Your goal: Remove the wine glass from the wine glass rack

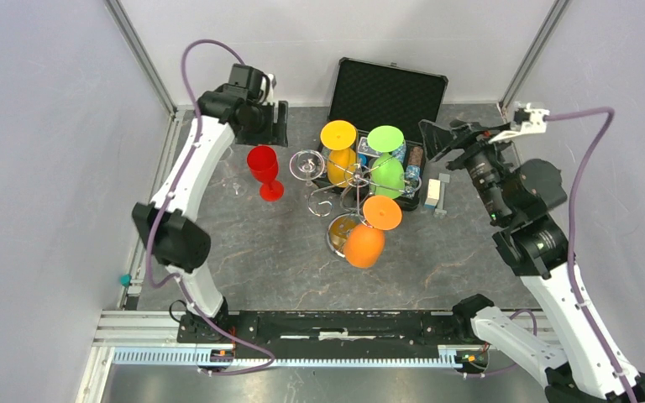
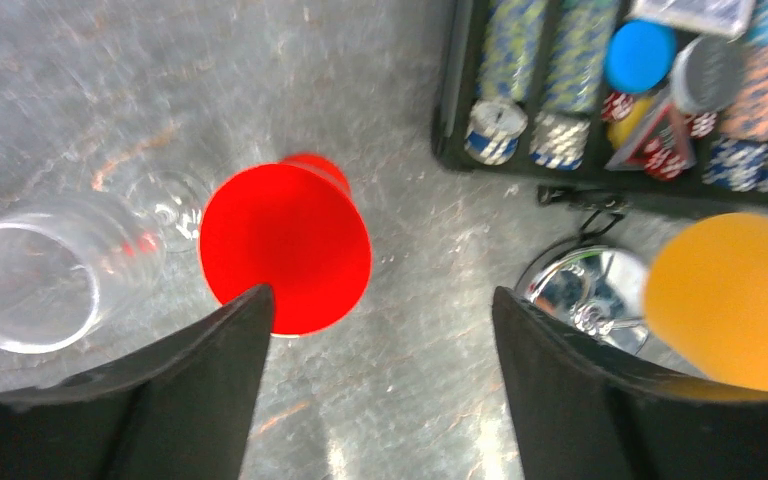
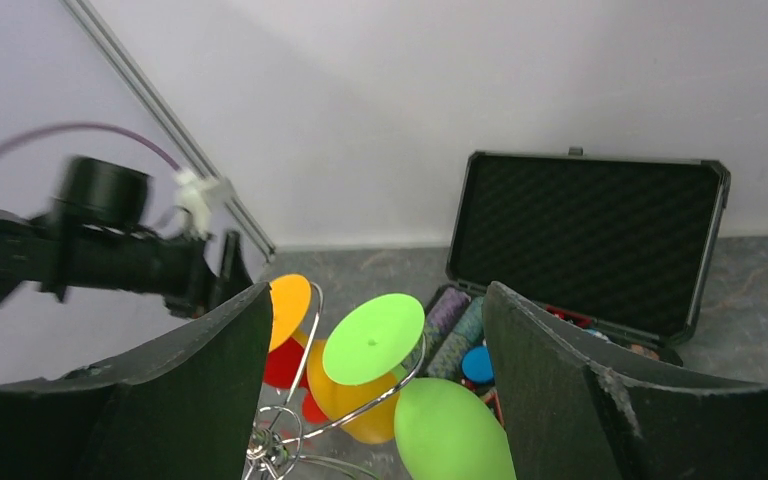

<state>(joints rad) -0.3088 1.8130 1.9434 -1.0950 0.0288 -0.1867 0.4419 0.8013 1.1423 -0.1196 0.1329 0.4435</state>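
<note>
The left gripper [image 2: 382,300] looks straight down at the grey marbled desk [image 2: 360,80], and its two dark fingers [image 2: 200,400] stand wide apart with nothing gripped between them. The red wine glass [image 2: 285,262] stands upright on the desk, with its round mouth just at the tip of the left finger. To its left there is a clear glass [image 2: 30,285], close beside it. At the upper right is a black case [image 2: 455,90] filled with rows of chips [image 2: 515,50] and a blue disc [image 2: 640,55]. Below the case, the mirrored round base of the wine glass rack [image 2: 570,290] shines, partly covered by a blurred orange glass [image 2: 735,300].
</note>
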